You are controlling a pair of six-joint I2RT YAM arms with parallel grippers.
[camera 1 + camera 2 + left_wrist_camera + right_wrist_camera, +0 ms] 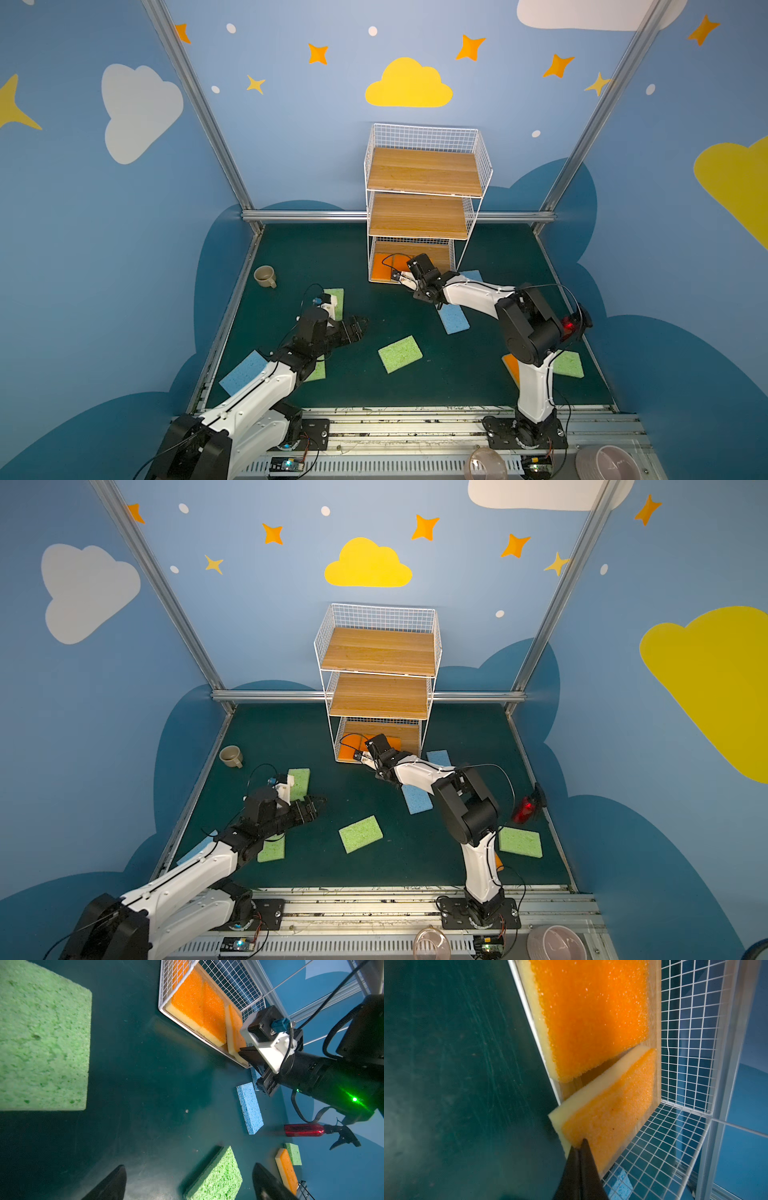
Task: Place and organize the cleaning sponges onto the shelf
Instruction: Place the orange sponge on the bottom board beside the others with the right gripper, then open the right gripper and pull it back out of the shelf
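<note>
Orange sponge (612, 1105): tilted over the bottom board of the shelf (424, 170), beside flat orange sponges (187, 1001); corner pinched in the closed right gripper (580, 1144). Left gripper (360, 325): jaws wide, empty. Green sponge (400, 354) and blue sponge (453, 320): loose on mat (436, 382).

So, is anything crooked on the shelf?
Yes. On the shelf's bottom board, two orange sponges lie flat, but a third sponge sits tilted. Its corner pokes out past the front edge, pinched in the right claw.
</note>
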